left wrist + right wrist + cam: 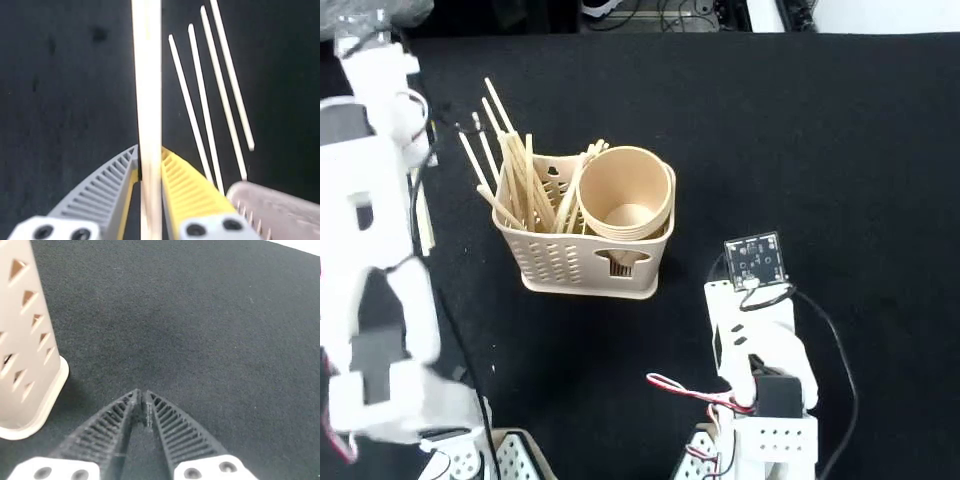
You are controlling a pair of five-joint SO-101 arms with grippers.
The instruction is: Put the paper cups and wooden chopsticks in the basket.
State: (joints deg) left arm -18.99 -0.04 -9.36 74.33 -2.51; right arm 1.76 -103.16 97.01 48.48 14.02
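We see the basket (pixel 570 262) standing left of centre on the black tabletop (pixel 840 140). Nested paper cups (pixel 620 185) fill its right half, and wooden chopsticks (pixel 520 180) fan up and out past its left rim. The left arm's fingers (pixel 177 182) are clenched on chopsticks held together (pixel 149 90), which run straight out from between them, near the basket's rim. Four other sticks lean alongside, apart from them. We cannot tell from here whether their lower ends sit inside the basket. The right arm's fingers (pixel 172 427) are pressed together, gripping nothing, low over the tabletop just off the basket's rounded base edge. From the basket's right side a wide stretch of black tabletop runs to the far edge.
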